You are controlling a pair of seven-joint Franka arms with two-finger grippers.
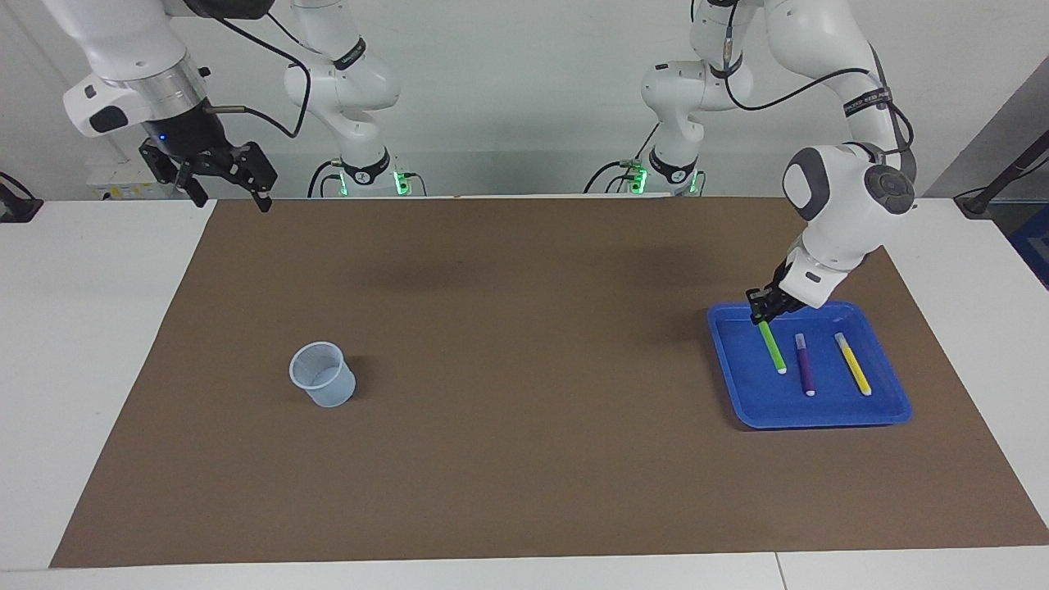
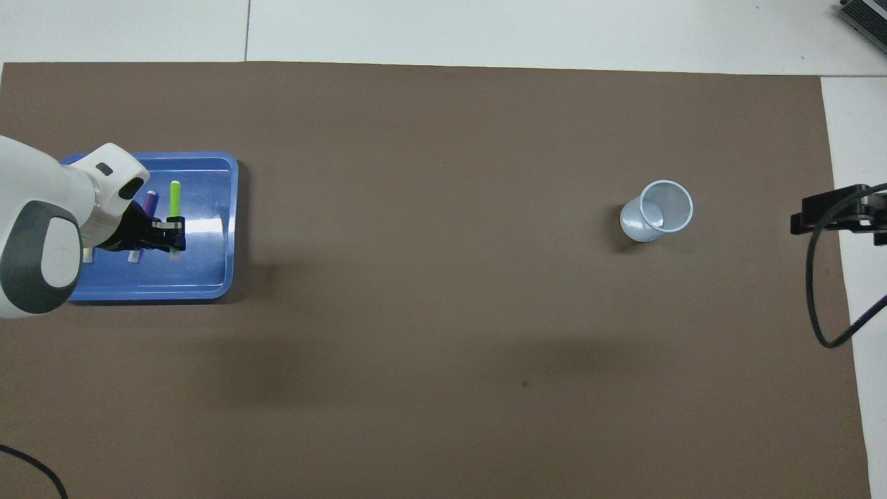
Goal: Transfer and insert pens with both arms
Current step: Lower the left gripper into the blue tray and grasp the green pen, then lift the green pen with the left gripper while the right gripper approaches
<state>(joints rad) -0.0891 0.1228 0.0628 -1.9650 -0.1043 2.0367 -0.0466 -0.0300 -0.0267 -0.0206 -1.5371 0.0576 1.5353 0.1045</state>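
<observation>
In the facing view, going from one side to the other, I first have my right pincer. It waits in the air over the edge of the table at the right arm's end, with its fingers spread wide and nothing in them. Below it, and well apart from it, the pale cup stands upright on the brown mat.

Then comes my left pincer, over the blue tray. It is pressed together on the green pen nearer its middle, with the pale cap sticking out on the other side, so the pen lies about level across the fingers, well above the tray floor. The purple pen lies just beside the held pen, and the yellow pen lies next to it, both flat in the tray.

I think the danger is in this grip. The long free part can swing or turn between my fingers, and the pen may slip out. The tip is up clear of the purple pen and the tray rim. If the pen tilted, it would make the handover to my right pincer uncertain.
</observation>
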